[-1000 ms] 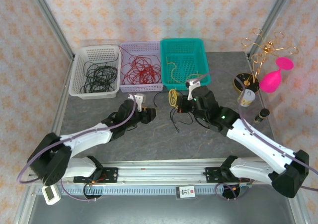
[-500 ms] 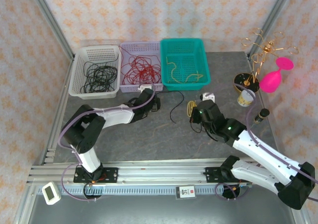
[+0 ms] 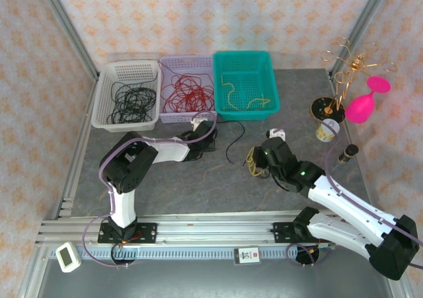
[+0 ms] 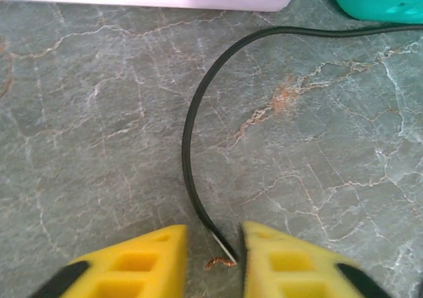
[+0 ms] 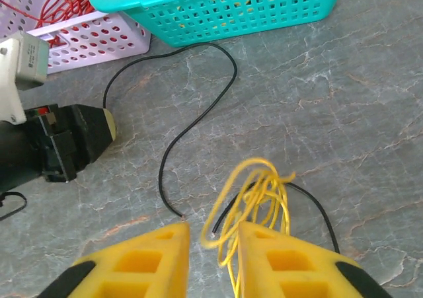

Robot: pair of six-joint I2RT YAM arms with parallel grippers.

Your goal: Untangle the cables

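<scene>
A loose black cable (image 3: pixel 232 139) curves across the grey table in front of the baskets. One stripped end of this black cable (image 4: pixel 188 133) lies between the yellow fingers of my left gripper (image 4: pixel 213 245), close to the right finger. The jaws still stand apart, wider than the wire. My left gripper (image 3: pixel 213 139) sits low by the purple basket. My right gripper (image 5: pixel 213 242) is open over a small yellow cable tangle (image 5: pixel 254 179), with yellow loops between its fingers. A second black strand (image 5: pixel 317 209) runs through that tangle (image 3: pixel 253 158).
Three baskets line the back: a white basket (image 3: pixel 102 93) with black cables, a purple basket (image 3: pixel 188 116) with red ones, a teal basket (image 3: pixel 271 80) with yellow wire. At the right stand a gold wire stand (image 3: pixel 350 67), a pink glass (image 3: pixel 363 106), a cup (image 3: pixel 327 131) and a small bottle (image 3: pixel 347 154).
My left arm came down to the black cable's end and its jaws narrowed. My right gripper drew back with the yellow tangle and its jaws parted.
</scene>
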